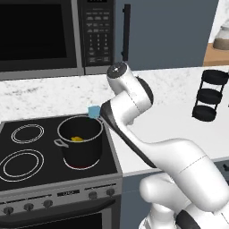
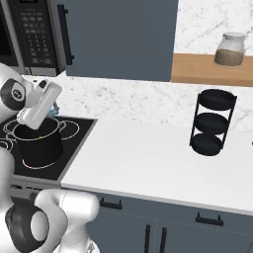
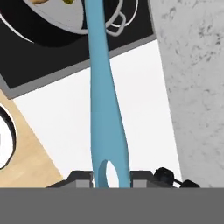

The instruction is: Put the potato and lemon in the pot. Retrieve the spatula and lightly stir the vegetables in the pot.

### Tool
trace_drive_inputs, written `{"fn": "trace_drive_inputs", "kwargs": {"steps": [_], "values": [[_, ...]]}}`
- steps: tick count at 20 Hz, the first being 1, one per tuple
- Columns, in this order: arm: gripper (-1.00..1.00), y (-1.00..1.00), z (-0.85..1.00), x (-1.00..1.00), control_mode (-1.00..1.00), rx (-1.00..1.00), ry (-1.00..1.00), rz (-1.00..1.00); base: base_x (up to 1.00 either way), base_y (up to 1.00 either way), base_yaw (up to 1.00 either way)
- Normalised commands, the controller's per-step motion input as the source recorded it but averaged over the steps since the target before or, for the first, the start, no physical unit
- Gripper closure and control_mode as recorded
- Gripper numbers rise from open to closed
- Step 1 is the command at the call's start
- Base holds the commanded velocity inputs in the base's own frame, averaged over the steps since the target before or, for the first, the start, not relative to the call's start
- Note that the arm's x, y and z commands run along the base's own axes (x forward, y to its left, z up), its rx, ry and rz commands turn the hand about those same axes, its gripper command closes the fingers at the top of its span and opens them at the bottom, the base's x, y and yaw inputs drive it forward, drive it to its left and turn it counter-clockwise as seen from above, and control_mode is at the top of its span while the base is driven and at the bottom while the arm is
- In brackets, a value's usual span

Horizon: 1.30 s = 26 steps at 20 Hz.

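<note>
We saw the pot (image 1: 80,142) sitting on the right front ring of the black stove (image 1: 27,179). It was dark and deep, with a small loop handle on its side. Down inside it we saw a small yellow piece, which looked like the lemon (image 1: 77,139). From the hand camera we could see bits of yellow food (image 3: 52,1) in the pot at the very top edge, but they were too cut off for us to tell one from the other.

The claw (image 3: 111,178) was closed on the end of the blue spatula (image 3: 105,96). The two fingers pressed on both sides of the handle, right by the hole in its end. The handle ran straight away from the claw toward the pot. In the left camera we saw the flat blue blade (image 1: 94,112) just behind the back rim of the pot. We could not tell if it touched the rim.

On the white counter (image 2: 148,163) to the right stood a black rack (image 2: 211,123) with three round shelves, well apart from the stove. A glass jar (image 2: 230,49) sat on a wooden shelf above it.
</note>
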Motion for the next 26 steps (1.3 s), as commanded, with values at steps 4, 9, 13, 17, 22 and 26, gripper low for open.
{"fn": "trace_drive_inputs", "kwargs": {"steps": [4,9,13,17,22,26], "values": [[1.0,0.19,0.08,0.18,-1.0,-0.21,0.02,0.14,0.0,0.0,0.0],[1.0,0.02,0.02,0.03,-1.0,-0.15,0.01,0.1,0.0,0.0,0.0],[1.0,0.03,0.0,0.0,-1.0,-0.02,0.0,0.0,0.0,0.0,0.0],[1.0,0.25,0.0,0.27,-1.0,-0.18,0.0,0.0,0.0,0.0,0.0],[1.0,0.15,0.0,0.4,-1.0,-0.29,0.0,0.03,0.0,0.0,0.0],[1.0,0.05,0.04,0.21,-1.0,-0.16,0.0,0.1,0.0,0.0,0.0]]}}
